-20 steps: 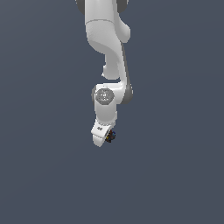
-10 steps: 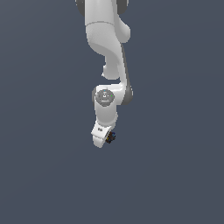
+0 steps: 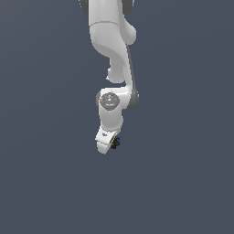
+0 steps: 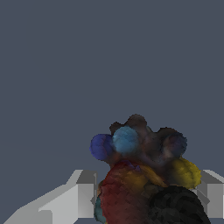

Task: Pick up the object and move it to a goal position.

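Flat slate-grey background is filling both views, no goal marker showing. White two-finger end effector (image 3: 109, 145) is pinching the lumpy dark brown-black object with blue, yellow and red blobs (image 4: 144, 175) between its fingers (image 4: 83, 194). Versus a second ago the arm is sitting in nearly the same place with the object (image 3: 115, 142) unmoved in the grip. Judging grasp as secure and transport as under way.

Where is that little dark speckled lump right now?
In the exterior view the lump sits just below centre, at the tip of the white gripper. In the wrist view it fills the space between the two jaws.
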Motion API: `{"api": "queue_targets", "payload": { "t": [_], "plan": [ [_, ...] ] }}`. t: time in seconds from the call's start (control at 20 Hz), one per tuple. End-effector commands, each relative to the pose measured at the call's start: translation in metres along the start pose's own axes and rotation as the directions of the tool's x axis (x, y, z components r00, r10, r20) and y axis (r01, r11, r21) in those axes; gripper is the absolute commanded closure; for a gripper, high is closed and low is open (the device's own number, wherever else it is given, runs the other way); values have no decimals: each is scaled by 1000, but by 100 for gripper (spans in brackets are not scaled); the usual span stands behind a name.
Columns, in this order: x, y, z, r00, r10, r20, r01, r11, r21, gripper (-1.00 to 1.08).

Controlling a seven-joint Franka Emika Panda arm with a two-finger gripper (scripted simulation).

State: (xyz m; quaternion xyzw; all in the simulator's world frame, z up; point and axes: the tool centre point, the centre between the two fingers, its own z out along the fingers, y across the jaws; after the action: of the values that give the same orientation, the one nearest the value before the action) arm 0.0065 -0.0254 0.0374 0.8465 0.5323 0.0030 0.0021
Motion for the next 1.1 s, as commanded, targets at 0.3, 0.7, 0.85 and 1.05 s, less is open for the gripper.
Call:
{"api": "queue_targets", "payload": {
  "t": [0.3,0.7,0.85,1.05],
  "plan": [
    [-1,-6,-34,1000,0,0,0,1000,-2,108],
    [-1,-19,-102,1000,-1,2,1,1000,-1,108],
    [-2,-25,-136,1000,-2,2,2,1000,0,108],
    [-2,-34,-185,1000,-2,2,2,1000,2,108]
  ]
}}
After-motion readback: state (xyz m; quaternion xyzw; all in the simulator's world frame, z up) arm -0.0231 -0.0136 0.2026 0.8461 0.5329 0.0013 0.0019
